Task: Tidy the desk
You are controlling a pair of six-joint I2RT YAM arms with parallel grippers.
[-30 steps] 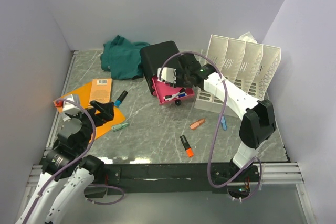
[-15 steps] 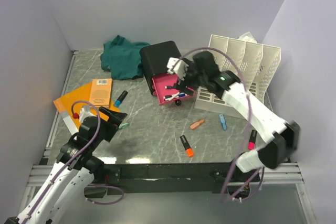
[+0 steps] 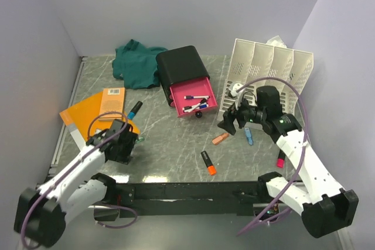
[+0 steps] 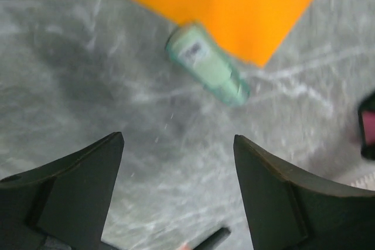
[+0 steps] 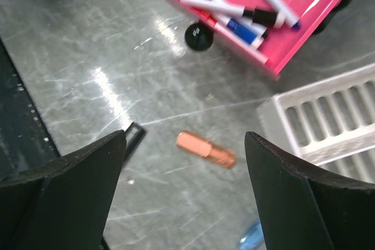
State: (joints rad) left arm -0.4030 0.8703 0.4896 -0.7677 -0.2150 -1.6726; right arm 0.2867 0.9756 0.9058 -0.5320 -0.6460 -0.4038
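Since a second ago the right arm has drawn back from the pink drawer (image 3: 209,99) toward the near-right part of the surface (image 3: 170,141), and its jaws have spread. The left arm has swung in from the left edge toward the near-left area. That grey-green veined surface fills the floor between the pale walls, with a black rail (image 3: 193,191) along its near edge.

The left claw (image 4: 179,185) hangs low, jaws apart with nothing between them. Just ahead of it lies a green marker (image 4: 208,65), one end at the corner of an orange folder (image 3: 82,118) that lies by the left edge. An orange book (image 3: 111,100) rests on that folder, and a black-and-blue marker (image 3: 135,109) lies just beside it.

The right claw (image 5: 184,194) also stands wide apart and holds nothing. It hovers above a salmon marker (image 5: 206,147) lying on bare stone between the drawer and the near edge. The drawer is pulled out of a black box (image 3: 179,65) at the middle of the far edge and holds several markers; a black knob (image 5: 198,35) sits at its front.

A white file rack (image 3: 269,71) fills the far right corner, with a blue marker (image 3: 249,137) near its front. A teal cloth (image 3: 137,65) is bunched at the far edge, left of the box. An orange-and-black marker (image 3: 207,163) lies near the middle of the near edge, and a pink marker (image 3: 280,160), partly hidden by the right arm, lies toward the right edge.
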